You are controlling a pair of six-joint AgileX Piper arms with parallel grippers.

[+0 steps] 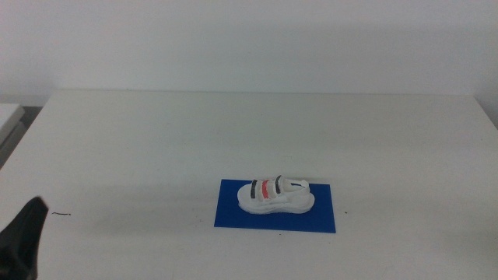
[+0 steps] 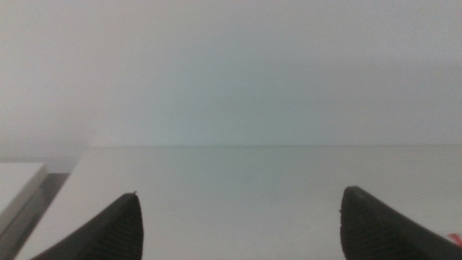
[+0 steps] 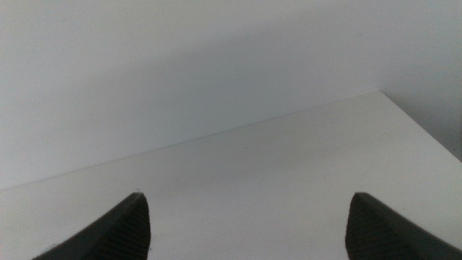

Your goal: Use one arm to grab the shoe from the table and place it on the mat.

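shoe (image 1: 275,195) is the task's object, but the widest thing in view is the white table (image 1: 156,140), described first. on the table, towards the near right of centre, a deep-blue mat (image 1: 233,214) is laid flat. the white shoe, with two black straps and a red one between them, is seen resting on the mat, inside its edges, its long axis running across the picture from side to side. the placing step is judged to be already done.

the left gripper (image 2: 238,231) is seen in its wrist view with jaws spread wide and nothing between them; only bare table lies ahead. in the middle view one dark jaw of it is shown at the near left corner, well apart from the shoe, which lies to that gripper's right and slightly farther off. the right gripper (image 3: 249,227) is likewise spread wide and empty, and is not shown in the middle view, so the nearer arm cannot be told.
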